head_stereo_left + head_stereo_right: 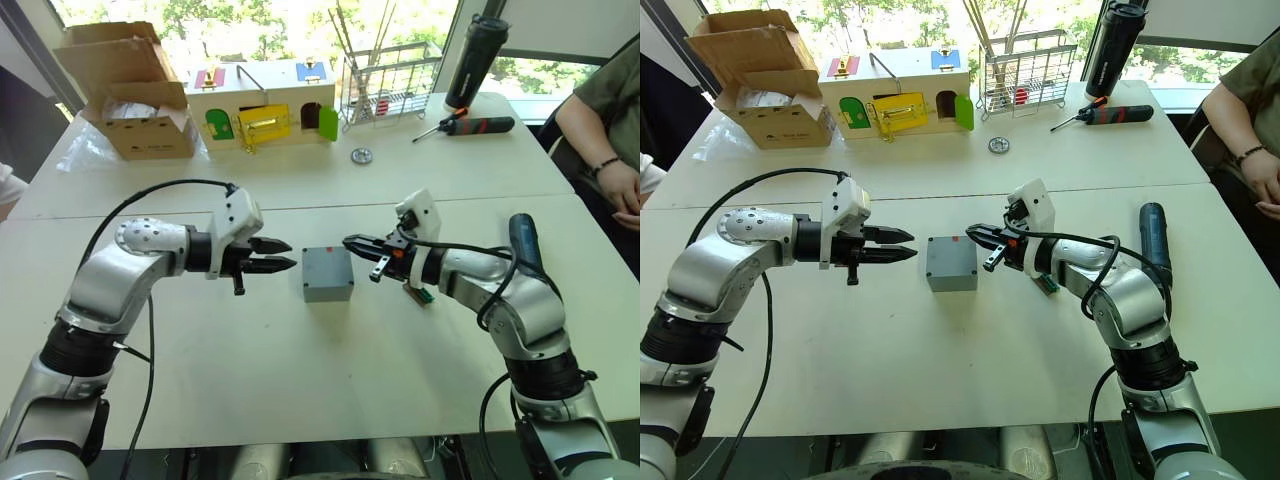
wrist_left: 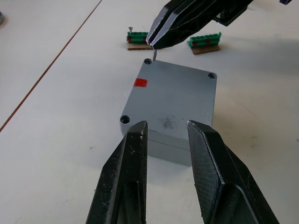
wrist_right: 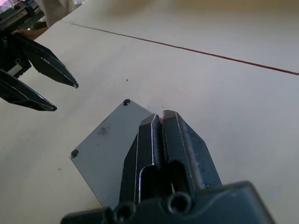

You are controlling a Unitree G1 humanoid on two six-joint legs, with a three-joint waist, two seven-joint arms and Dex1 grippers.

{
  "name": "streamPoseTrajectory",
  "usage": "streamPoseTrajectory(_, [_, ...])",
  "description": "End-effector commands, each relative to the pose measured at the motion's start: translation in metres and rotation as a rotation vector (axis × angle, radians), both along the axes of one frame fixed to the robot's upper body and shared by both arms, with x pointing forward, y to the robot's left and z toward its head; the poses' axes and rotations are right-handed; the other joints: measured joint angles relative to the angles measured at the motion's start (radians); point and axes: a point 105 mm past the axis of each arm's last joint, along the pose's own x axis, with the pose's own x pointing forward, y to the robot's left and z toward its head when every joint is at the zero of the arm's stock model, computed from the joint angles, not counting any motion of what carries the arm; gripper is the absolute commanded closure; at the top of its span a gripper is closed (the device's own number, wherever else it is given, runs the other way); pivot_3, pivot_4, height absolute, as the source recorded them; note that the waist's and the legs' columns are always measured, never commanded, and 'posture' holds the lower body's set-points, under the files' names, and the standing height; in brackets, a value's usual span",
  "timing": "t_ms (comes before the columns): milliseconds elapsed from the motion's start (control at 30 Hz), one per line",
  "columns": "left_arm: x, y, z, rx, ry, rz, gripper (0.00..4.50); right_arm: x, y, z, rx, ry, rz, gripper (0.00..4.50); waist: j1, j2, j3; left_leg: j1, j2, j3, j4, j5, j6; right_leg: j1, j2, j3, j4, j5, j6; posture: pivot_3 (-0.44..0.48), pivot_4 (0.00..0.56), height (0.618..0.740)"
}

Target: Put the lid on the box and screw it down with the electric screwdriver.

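— Where's the box point(image 1: 328, 273)?

— Middle of the white bench point(image 1: 300, 380), between the two hands. The lid point(image 2: 172, 98) is already lying flat on it, edges lined up with the walls, a hole at each corner and a small red mark on top near one edge.

— What's the left hand point(image 1: 282, 255) up to?

— It sits at the box's nine o'clock, just beside it but not touching. Its fingers point(image 2: 122, 182) are apart, a modest gap, and nothing is between them. They point straight at the box.

— And the right hand point(image 1: 350, 243)?

— At about two o'clock from the box, tips at its far right corner. The fingers are pressed together, and a thin metal pin, perhaps a screw point(image 2: 153, 54), hangs from the tips over a corner hole. I can't tell whether it's touching the lid.

— The electric screwdriver point(image 1: 1154, 243)?

— Lying on the bench well off at the box's three o'clock, beyond the right forearm, untouched. Its long axis runs roughly twelve to six; the arm hides the near end, so I can't tell where the bit points.

— Anything else close by?

— Two small green terminal strips point(image 2: 203, 42) just to the right of the box.
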Motion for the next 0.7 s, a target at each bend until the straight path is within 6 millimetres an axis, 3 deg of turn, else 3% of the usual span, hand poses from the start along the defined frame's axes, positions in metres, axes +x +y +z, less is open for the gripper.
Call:
streamPoseTrajectory(33, [-0.0027,-0.0034,0.0084,-0.016,-0.027,-0.020,3.16,-0.0003,0.0019,0.0070,0.007,-0.044,0.013,4.43,0.000,0.000,0.000,0.000,0.000,0.000,0.000,0.000,0.000,0.000,0.000,0.000,0.000,0.000,0.000,0.000,0.150,0.740])
streamPoseTrajectory(700, [-0.0008,-0.0047,0.0058,-0.016,-0.029,-0.013,3.16,0.0064,0.0067,-0.0027,-0.004,-0.029,0.020,4.43,0.000,0.000,0.000,0.000,0.000,0.000,0.000,0.000,0.000,0.000,0.000,0.000,0.000,0.000,0.000,0.000,0.150,0.740])
